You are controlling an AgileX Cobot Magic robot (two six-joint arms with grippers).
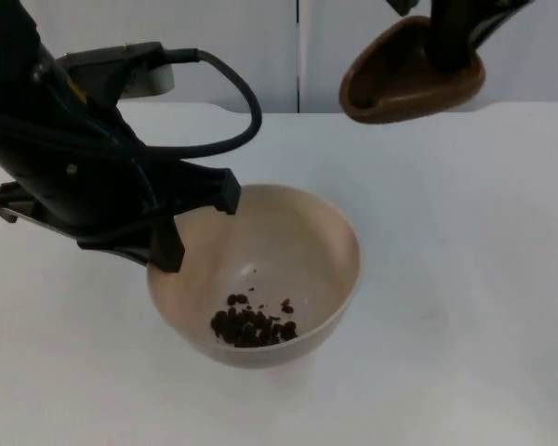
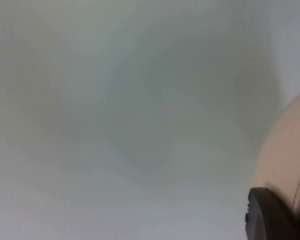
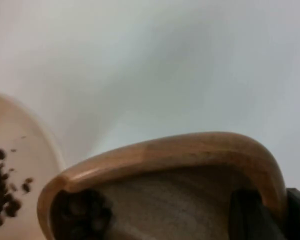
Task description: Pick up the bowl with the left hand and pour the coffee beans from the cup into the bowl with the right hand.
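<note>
Two arms work over the white table (image 1: 465,279); it is the biggest thing here, and the grey wall (image 1: 260,46) stands behind it; next biggest is the bowl (image 1: 307,251), cream and round, near the middle of the table; the left tool (image 1: 197,216) is clamped on the bowl's rim at its left side, one finger inside and one outside; I cannot tell if the bowl is lifted or rests on the table; smaller is the brown wooden cup (image 1: 405,79), held high near the wall by the right tool (image 1: 451,51), which is clamped on the cup's rim; smallest are the coffee beans (image 1: 253,325), a little dark heap low in the bowl.

What could go wrong: the cup is well apart from the bowl, so if it tips there, beans would fall on the table; the bowl is held by one edge only, so it could slip or tilt and spill.

From the right wrist, dark beans (image 3: 82,215) sit deep inside the cup (image 3: 190,150); the top view hides them; the left wrist sees the bowl's outer wall (image 2: 285,150) by a black finger (image 2: 272,215).
</note>
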